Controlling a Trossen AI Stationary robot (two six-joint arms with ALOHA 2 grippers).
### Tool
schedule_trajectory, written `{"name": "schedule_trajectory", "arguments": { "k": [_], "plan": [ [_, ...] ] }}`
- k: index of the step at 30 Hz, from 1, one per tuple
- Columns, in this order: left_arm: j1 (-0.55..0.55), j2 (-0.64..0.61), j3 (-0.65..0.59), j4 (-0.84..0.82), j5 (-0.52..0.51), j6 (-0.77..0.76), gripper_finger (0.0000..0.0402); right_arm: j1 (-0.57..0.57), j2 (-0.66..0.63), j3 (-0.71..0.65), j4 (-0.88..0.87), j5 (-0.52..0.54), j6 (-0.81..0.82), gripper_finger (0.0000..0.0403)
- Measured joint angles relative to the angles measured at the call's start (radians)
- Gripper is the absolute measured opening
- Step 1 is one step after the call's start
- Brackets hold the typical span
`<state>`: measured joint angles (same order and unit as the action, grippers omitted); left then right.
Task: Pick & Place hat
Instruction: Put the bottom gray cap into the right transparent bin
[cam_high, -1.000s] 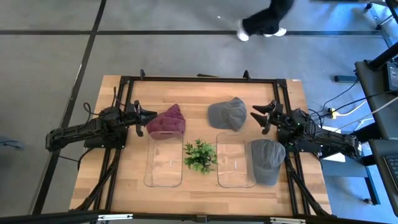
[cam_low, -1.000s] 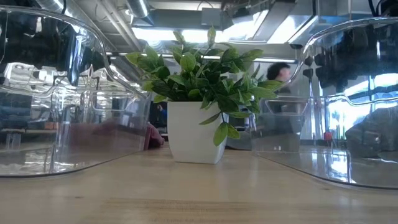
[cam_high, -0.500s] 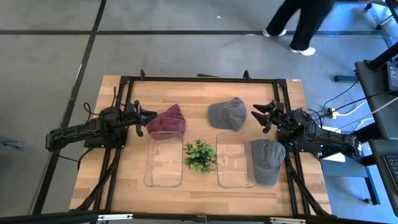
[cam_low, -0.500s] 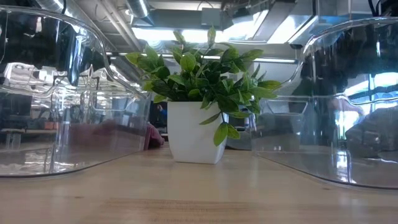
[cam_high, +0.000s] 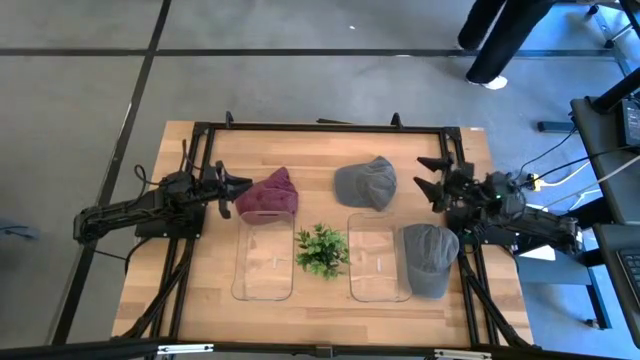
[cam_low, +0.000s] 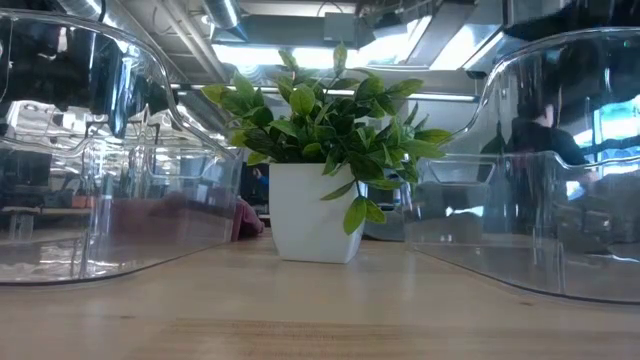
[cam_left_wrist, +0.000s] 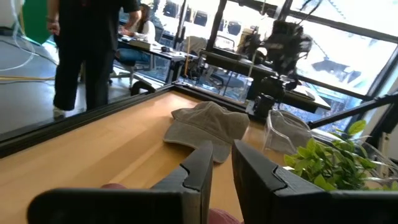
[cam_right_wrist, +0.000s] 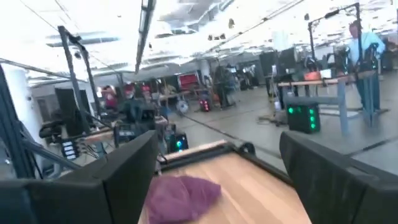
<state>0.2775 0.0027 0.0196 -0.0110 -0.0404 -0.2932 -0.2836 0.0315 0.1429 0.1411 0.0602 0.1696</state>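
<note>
A maroon hat (cam_high: 270, 195) lies on the table at the far end of the left clear container (cam_high: 265, 258). My left gripper (cam_high: 240, 193) is at the hat's left edge, its fingers nearly together (cam_left_wrist: 222, 155). A grey hat (cam_high: 365, 183) lies flat near the table's far middle and also shows in the left wrist view (cam_left_wrist: 208, 124). A second grey hat (cam_high: 430, 258) lies by the right container (cam_high: 380, 256). My right gripper (cam_high: 426, 175) is wide open (cam_right_wrist: 217, 158), right of the first grey hat, touching nothing. My left gripper comes in level from the table's left at the maroon hat's left edge (cam_high: 245, 200). Maroon cloth (cam_left_wrist: 224, 216) shows under the two nearly closed fingers. The hat lies on the table.
A small potted plant (cam_high: 320, 250) stands between the two clear containers and fills the middle of the low view (cam_low: 320, 150). A dark frame (cam_high: 330, 128) runs along the table's far side. A person (cam_high: 500, 35) walks on the floor beyond the far edge.
My right gripper has risen and opened wider. The person beyond the far edge has walked on to the right. My left arm and all the hats have kept still.
</note>
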Motion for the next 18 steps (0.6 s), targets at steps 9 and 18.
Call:
{"name": "schedule_trajectory", "arguments": {
  "k": [9,18],
  "plan": [
    [0.000,0.000,0.000,0.003,-0.017,0.000,0.0056,0.000,0.364,0.443,-0.621,0.023,0.059,0.0320],
    [0.000,0.000,0.000,0.004,-0.019,0.000,0.0056,0.003,0.742,0.744,-1.296,-0.082,0.126,0.0318]
  ]
}}
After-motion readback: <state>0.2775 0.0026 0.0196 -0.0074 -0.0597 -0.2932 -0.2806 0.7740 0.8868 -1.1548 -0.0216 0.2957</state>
